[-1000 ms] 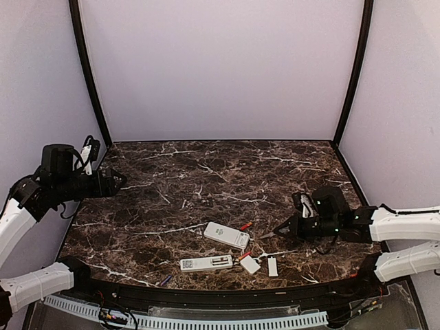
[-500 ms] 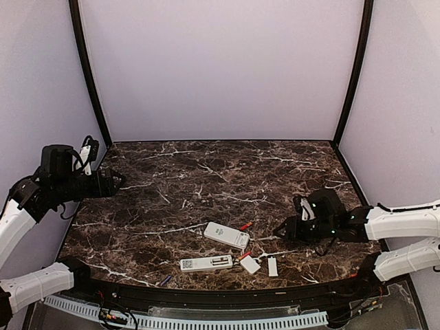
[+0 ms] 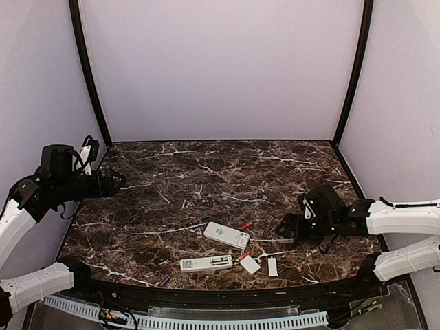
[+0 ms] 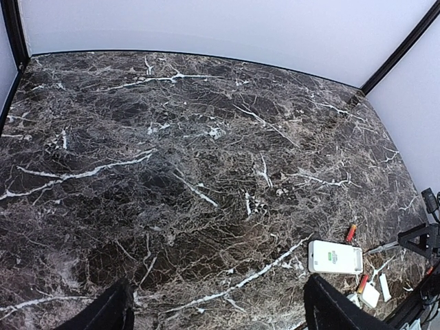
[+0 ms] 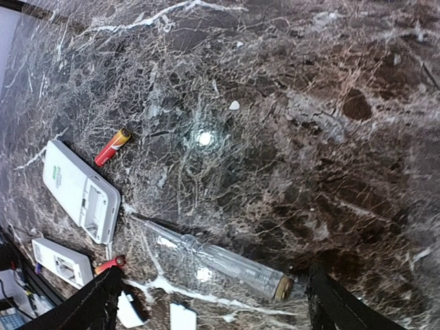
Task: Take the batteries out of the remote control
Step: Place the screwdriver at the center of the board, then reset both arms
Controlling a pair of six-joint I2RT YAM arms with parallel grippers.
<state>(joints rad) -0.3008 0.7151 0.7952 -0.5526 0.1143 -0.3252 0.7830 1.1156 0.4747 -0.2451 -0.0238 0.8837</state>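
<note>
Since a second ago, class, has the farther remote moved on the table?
No. The farther remote lies where it did, its left end at the end of the same white vein in the table, with the red battery beside its far right corner.

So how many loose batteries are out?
3: red battery beside the far remote, second red battery by the near remote, bluish battery at the front edge. Others may be hidden.
</note>
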